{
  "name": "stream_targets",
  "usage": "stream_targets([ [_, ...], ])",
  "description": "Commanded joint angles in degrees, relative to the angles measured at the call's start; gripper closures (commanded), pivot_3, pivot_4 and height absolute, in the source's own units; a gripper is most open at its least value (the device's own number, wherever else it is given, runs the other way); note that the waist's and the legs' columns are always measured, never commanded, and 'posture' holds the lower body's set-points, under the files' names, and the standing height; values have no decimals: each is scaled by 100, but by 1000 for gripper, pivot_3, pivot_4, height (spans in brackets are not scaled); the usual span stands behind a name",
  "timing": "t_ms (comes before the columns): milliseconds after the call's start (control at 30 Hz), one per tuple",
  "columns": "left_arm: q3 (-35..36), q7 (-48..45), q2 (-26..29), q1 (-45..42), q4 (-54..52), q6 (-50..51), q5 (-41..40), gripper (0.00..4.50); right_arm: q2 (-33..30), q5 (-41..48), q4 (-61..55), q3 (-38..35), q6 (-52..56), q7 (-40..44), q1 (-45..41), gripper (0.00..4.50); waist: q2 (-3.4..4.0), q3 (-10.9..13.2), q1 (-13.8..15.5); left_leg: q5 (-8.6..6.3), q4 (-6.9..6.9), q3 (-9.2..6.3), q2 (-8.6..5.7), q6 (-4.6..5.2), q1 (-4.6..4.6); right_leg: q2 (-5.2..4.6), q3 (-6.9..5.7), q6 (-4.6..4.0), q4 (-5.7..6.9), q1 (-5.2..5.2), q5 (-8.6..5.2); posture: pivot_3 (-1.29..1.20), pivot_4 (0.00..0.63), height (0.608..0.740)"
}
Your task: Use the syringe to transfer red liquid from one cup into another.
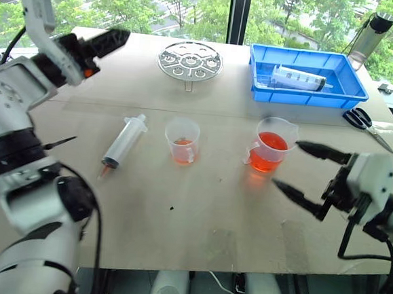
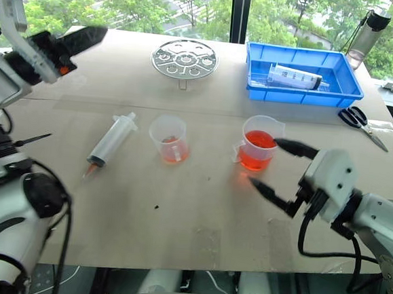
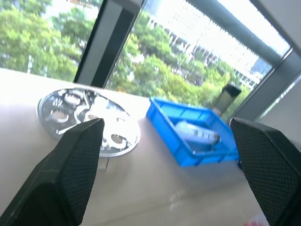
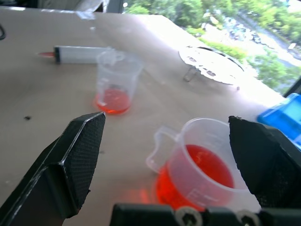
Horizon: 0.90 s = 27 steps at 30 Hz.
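Left eye view has the syringe (image 1: 123, 140) lying flat on the counter (image 1: 198, 208) left of centre, its orange-red tip toward the lower left of the frame and its plunger end toward the upper right, with nothing touching it. Just right of it stands the small cup (image 1: 182, 140), upright, with a shallow layer of pale red liquid at the bottom. Further right, near the middle of the frame, stands the handled beaker (image 1: 273, 143), holding deeper, brighter red liquid (image 1: 269, 153).

The right gripper (image 1: 303, 170) hovers just beside the beaker at the right of the frame, higher than it; its jaws stand wide apart and hold nothing. From the right wrist view the beaker sits between the two black fingers (image 4: 77, 162) without touching either.

The left gripper (image 1: 108, 42) is raised in the upper left of the frame, well apart from the syringe, its jaws spread wide and empty.

Along the far edge of the counter lie a round metal rack (image 1: 190, 59), a blue tray (image 1: 262, 91) holding a fatter syringe (image 1: 298, 79), a pair of scissors (image 1: 365, 123), and a clear bottle (image 1: 370, 38) at the upper right.
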Motion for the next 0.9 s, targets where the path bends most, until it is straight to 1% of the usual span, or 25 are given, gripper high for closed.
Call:
stream_targets([
  [33, -159, 306, -474, 70, -1494, 13, -811, 124, -50, 396, 88, -654, 104, -312, -80, 0, 0, 0, 7, 0, 0, 0, -1, 0, -1, 0, 1, 0, 0, 0, 0, 0, 150, 740],
  [67, -263, 329, -583, 212, -1824, 100, -996, 124, -115, 452, 99, -773, 128, -232, 28, 0, 1, 0, 7, 0, 0, -2, -1, 0, -2, -1, 0, 0, -2, 0, 0, 0, 150, 740],
  [167, -648, 143, -651, 1128, -2890, 297, -1604, 124, -372, 340, 18, -1180, 55, 358, 817, 0, 25, -12, 2, 0, -4, 4, -1, -1, -4, -2, 8, 0, -13, 0, -1, 0, 150, 740],
  [233, -816, -313, -316, 1929, -3336, 299, -1890, 124, -408, 388, -63, -1567, 4, 699, 1429, 0, 29, -10, -21, 0, -10, 8, 0, -1, -4, 0, 18, 0, -13, -1, -1, 0, 150, 740],
  [267, -870, -526, -112, 2309, -3446, 193, -1905, 124, -385, 406, -87, -1779, -31, 898, 1763, 0, 32, -9, -42, 0, -13, 9, 0, -1, -1, 3, 25, 0, -16, -3, -1, 0, 150, 740],
  [333, -914, -985, 283, 3102, -3581, -11, -1969, 124, -284, 248, -38, -2167, -264, 1388, 2476, 0, 33, -8, -54, 0, -17, 7, 0, -1, 7, 9, 38, 0, -21, -4, -2, 0, 150, 740],
  [400, -946, -1294, 571, 3668, -3644, -259, -1973, 124, -213, 30, 46, -2364, -560, 1732, 2941, 0, 33, -8, -31, -3, -28, 6, -1, 2, 25, 11, 38, -1, -18, 1, -2, 0, 150, 740],
  [433, -920, -1570, 748, 4141, -3694, -484, -1849, 124, -153, -152, 167, -2459, -769, 1964, 3221, 0, 35, -6, -20, -5, -28, 7, -2, 5, 33, 11, 38, -2, -19, 7, -2, 0, 150, 740],
  [467, -882, -1782, 880, 4526, -3716, -674, -1778, 124, -93, -315, 269, -2531, -980, 2150, 3437, 0, 42, -2, -9, -15, -29, 12, -2, 22, 60, 11, 43, -13, -21, 29, -10, 0, 150, 740],
  [500, -832, -1977, 989, 4934, -3713, -887, -1672, 124, -8, -467, 388, -2604, -1208, 2340, 3652, 0, 43, -3, -6, -21, -31, 13, -1, 30, 104, 11, 45, -24, -24, 71, -18, 0, 150, 740],
  [533, -803, -2172, 1071, 5338, -3691, -1153, -1530, 124, 78, -598, 522, -2663, -1433, 2507, 3839, 0, 44, -4, 1, -30, -35, 16, 3, 40, 127, 8, 45, -21, -28, 83, -22, 0, 150, 740],
  [567, -791, -2354, 1128, 5692, -3669, -1443, -1375, 124, 156, -689, 627, -2712, -1621, 2641, 3982, 0, 45, -5, 0, -30, -42, 19, 10, 40, 132, 5, 47, -3, -32, 86, -32, 0, 150, 740],
  [600, -775, -2458, 1151, 5988, -3630, -1705, -1242, 124, 227, -755, 725, -2755, -1793, 2753, 4104, 0, 45, -6, 7, -30, -44, 19, 11, 40, 133, 1, 51, -2, -32, 84, -33, 0, 150, 740],
  [733, -774, -2808, 1121, 6869, -3390, -2659, -714, 124, 402, -974, 1056, -2829, -2270, 2976, 4384, 0, 50, -10, 8, -30, -52, 22, 17, 39, 135, -3, 56, -26, -32, 80, -20, 0, 150, 740],
  [900, -823, -2922, 1020, 7529, -3117, -3407, -345, 124, 519, -1196, 1323, -2688, -2612, 3016, 4528, 0, 53, -8, 6, -30, -99, 50, 15, 40, 147, -4, 80, -37, -45, 70, -24, 0, 150, 740],
])
